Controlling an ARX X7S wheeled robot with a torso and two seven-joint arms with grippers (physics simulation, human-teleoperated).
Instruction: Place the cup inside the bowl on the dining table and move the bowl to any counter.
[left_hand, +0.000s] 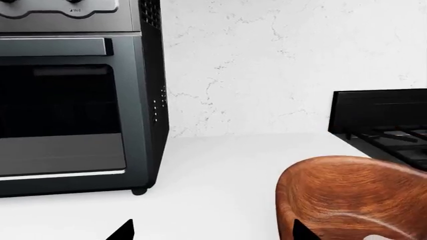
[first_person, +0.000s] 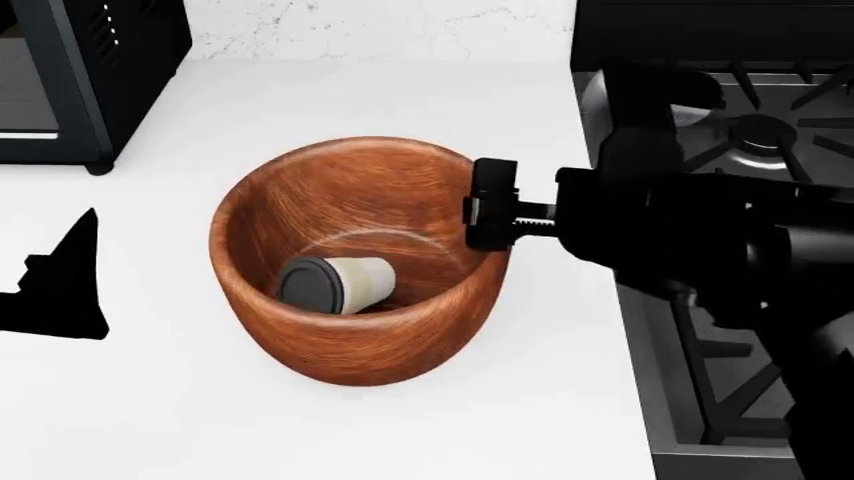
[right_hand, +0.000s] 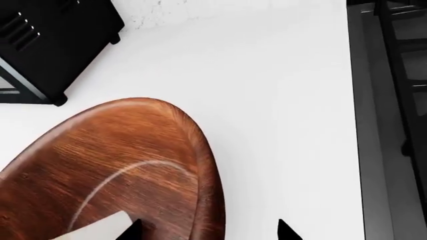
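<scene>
On the left wrist view: both dark tips of the left fingers (left_hand: 210, 230) show spread apart with only white bench (left_hand: 220, 175) between them, so open and empty. Large reddish-brown wooden bowl (left_hand: 353, 200) sits just outboard of one tip; dark grey toaster oven (left_hand: 73, 100) stands beyond the other, black stove (left_hand: 387, 130) further off behind the bowl.

Head view: bowl (first_person: 354, 260) rests on the veined-backsplash bench (first_person: 400, 100), beside the stove (first_person: 747, 300). Cream-white cup with dark grey lid (first_person: 336, 284) lies on its side on the bowl's base. Right fingers (first_person: 491, 218) straddle the near-stove rim; arm reaches in from the stove side, gripper tilted down over the rim. Left arm (first_person: 60, 280) hangs clear, well apart from the bowl.

Right wrist view: right tips (right_hand: 207, 231) sit one inside the wall, one outside; rim between, but whether they pinch it I cannot tell.

Judgement: placement looks complete. Release well by opening fully, then lifting up clear of the rim before withdrawing so the wall is not dragged or the bowl tipped.
</scene>
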